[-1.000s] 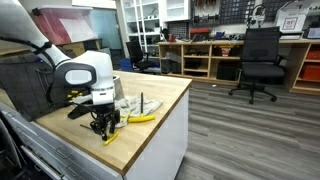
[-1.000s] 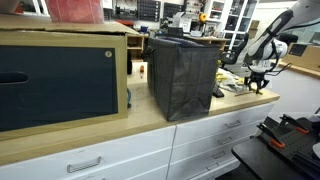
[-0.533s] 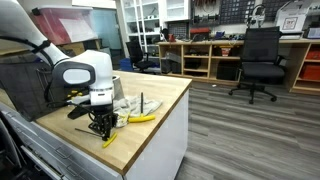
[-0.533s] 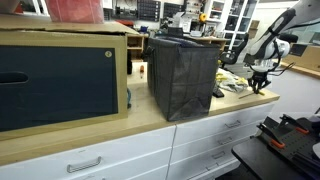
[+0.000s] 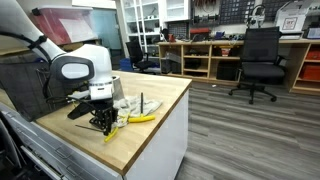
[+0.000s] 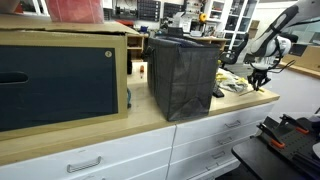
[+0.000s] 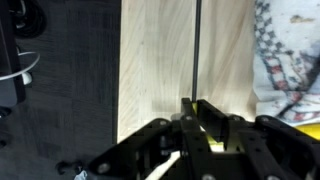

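Note:
My gripper [image 5: 103, 124] hangs just above the wooden countertop [image 5: 150, 140], close to its near edge. The jaws are shut on a yellow-handled tool [image 7: 212, 141]. Its thin dark shaft [image 7: 196, 50] runs straight out past the fingertips over the wood. In an exterior view the yellow end [image 5: 109, 134] sticks out under the fingers. In the wrist view the gripper [image 7: 196, 104] fills the bottom of the picture. The same gripper [image 6: 262, 82] shows small at the far end of the counter.
A patterned cloth [image 5: 128, 105] lies beside the gripper, with a second yellow object [image 5: 143, 118] and a dark upright piece [image 5: 141, 101] on it. A black fabric box [image 6: 185, 75] and a large cardboard box [image 6: 60, 80] stand further along. The counter edge [image 7: 120, 80] drops to dark floor.
The jaws have closed on the yellow-handled tool, and the gripper has risen slightly with it.

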